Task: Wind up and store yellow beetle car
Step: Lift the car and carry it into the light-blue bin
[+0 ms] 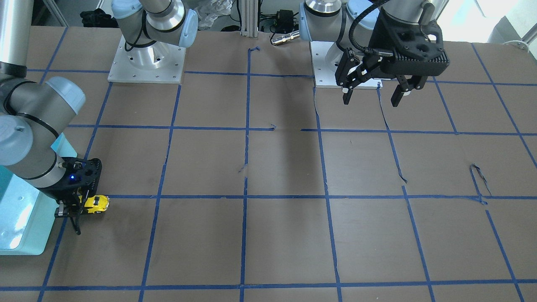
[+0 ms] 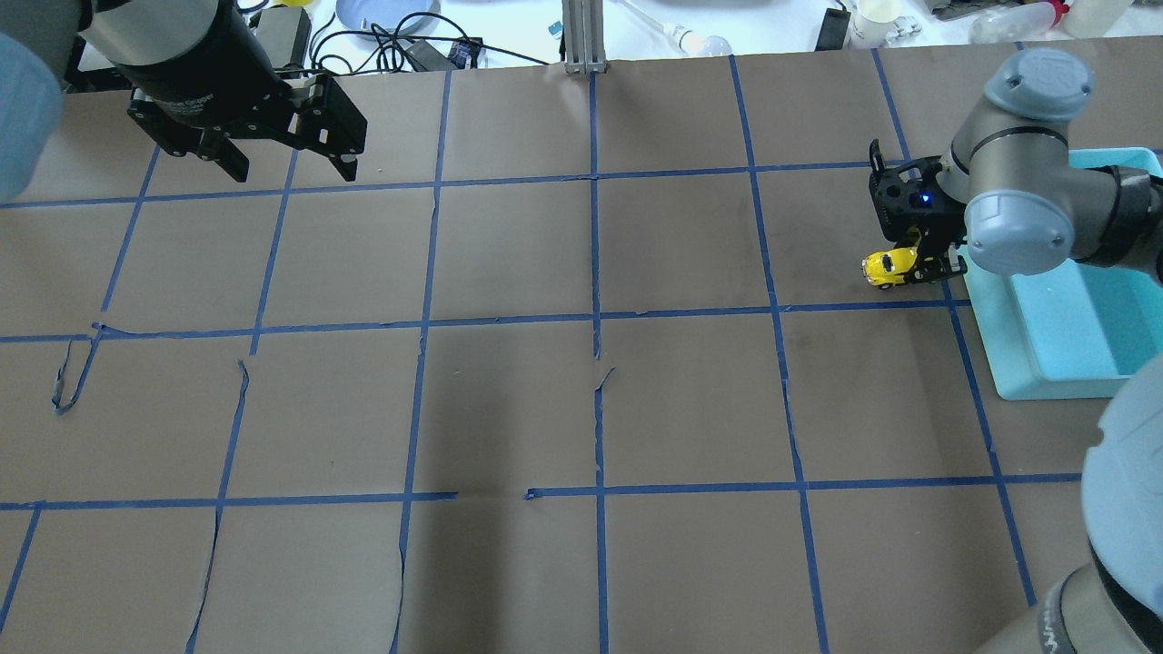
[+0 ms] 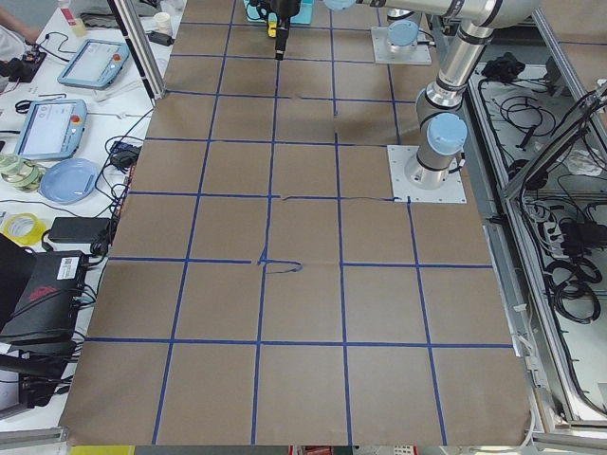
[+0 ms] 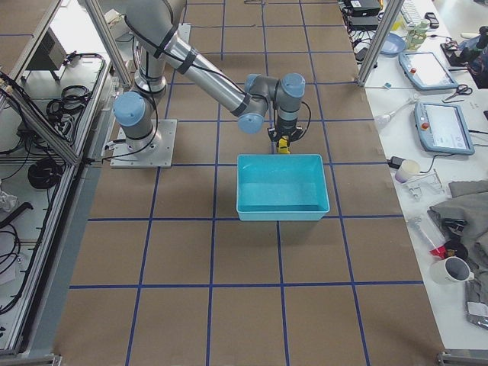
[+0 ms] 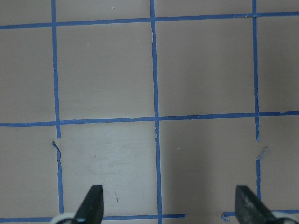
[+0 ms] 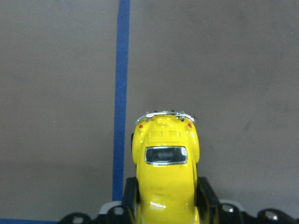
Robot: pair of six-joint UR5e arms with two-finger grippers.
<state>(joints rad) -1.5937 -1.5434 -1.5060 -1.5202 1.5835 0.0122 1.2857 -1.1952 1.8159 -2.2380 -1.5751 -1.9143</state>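
Two-finger right gripper (image 1: 77, 209) is clamping the yellow beetle car (image 1: 96, 204) low at the matte brown paper table (image 1: 285, 239), gridded with blue tape (image 1: 243, 235), just beside a smooth teal bin (image 1: 21, 235). Left gripper (image 1: 372, 100) is hanging spread wide, holding nothing. Right wrist: black fingers (image 6: 206, 195) are pinching the glossy rounded body's flanks, chrome bumper and dark window facing away. Left wrist: fingertips (image 5: 91, 200) are sitting far apart.

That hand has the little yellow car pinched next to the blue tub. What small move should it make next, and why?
Probably lift a little and swing toward the blue tub. The right hand is shut on the yellow beetle car, low over the table right beside the tub's edge. Whether the car is wound yet, the pictures don't show.
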